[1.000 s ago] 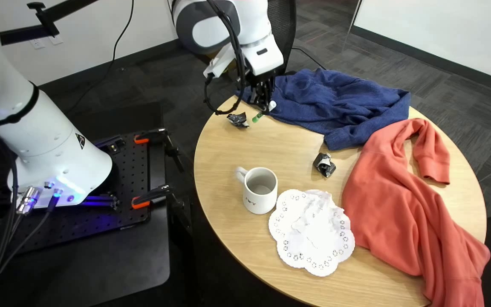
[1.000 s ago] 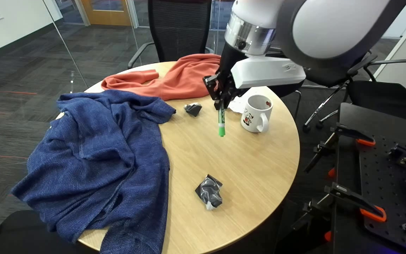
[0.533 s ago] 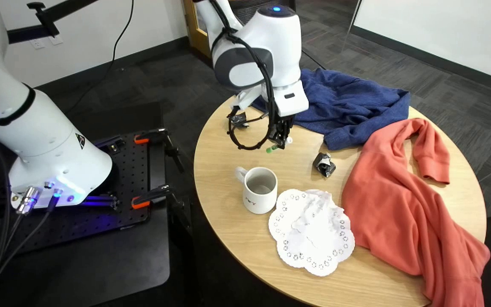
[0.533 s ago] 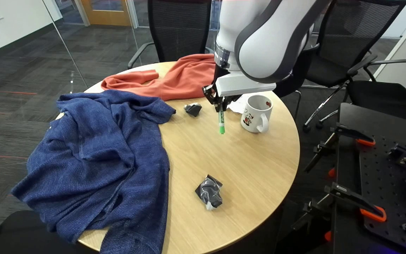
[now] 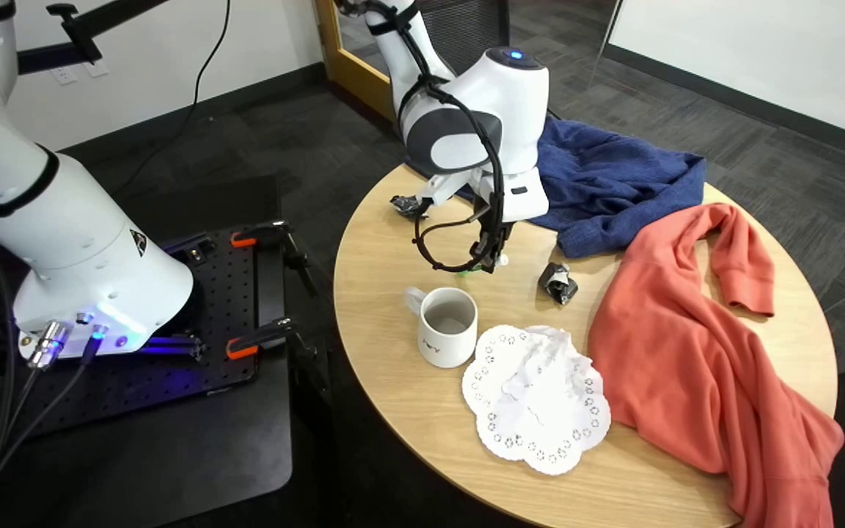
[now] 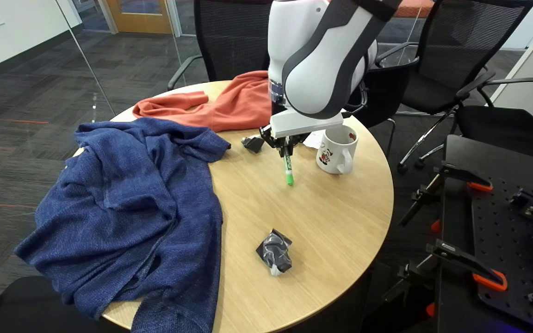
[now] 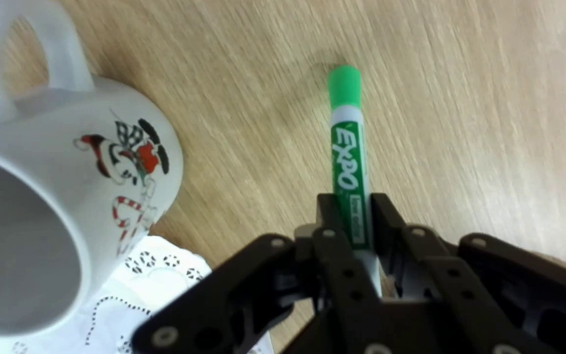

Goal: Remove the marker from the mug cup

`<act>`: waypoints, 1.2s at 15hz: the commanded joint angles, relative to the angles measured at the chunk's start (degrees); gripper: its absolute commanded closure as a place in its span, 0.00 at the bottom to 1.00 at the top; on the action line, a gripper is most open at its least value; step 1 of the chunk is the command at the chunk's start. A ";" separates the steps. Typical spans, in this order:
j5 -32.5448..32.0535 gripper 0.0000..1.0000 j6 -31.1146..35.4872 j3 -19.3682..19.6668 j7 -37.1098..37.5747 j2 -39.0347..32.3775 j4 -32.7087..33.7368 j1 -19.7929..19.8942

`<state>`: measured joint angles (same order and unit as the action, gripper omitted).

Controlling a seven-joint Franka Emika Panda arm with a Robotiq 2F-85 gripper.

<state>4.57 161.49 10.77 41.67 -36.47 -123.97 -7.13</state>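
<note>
The white mug cup (image 5: 449, 343) stands upright on the round table, its handle toward the robot base. It also shows in an exterior view (image 6: 336, 156) and at the left of the wrist view (image 7: 62, 123). Its visible inside shows no marker. My gripper (image 7: 354, 211) is shut on the green and white marker (image 7: 348, 147), apart from the mug and beside it. In an exterior view the gripper (image 6: 286, 147) holds the marker (image 6: 288, 169) with its green end low over the table. I cannot tell whether that end touches the table. Cables partly hide the marker (image 5: 471, 271) in an exterior view.
A white doily (image 5: 540, 411) lies beside the mug. A blue garment (image 6: 141, 208) and an orange garment (image 5: 694, 367) cover parts of the table (image 6: 322, 240). Dark crumpled wrappers lie on it, one near the gripper (image 5: 559, 283) and one farther off (image 6: 275, 252).
My gripper has moved down and closer to the mug and wrapper, carrying the marker. The marker's green end is now lower, near the tabletop. The mug has not moved.
</note>
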 commanded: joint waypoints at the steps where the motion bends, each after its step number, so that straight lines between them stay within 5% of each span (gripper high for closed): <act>1: 1.58 0.49 -3.04 -0.49 -1.76 -1.13 2.56 0.95; 8: 2.97 0.00 -1.09 -1.11 -2.63 3.42 -1.31 2.26; 15: 4.98 0.00 -1.38 -3.66 -6.75 8.85 -4.64 5.11; 16: 3.64 0.00 -1.08 -1.02 -3.82 5.39 -1.83 2.39; 18: 4.37 0.00 -1.09 -1.85 -5.09 6.47 -2.64 3.18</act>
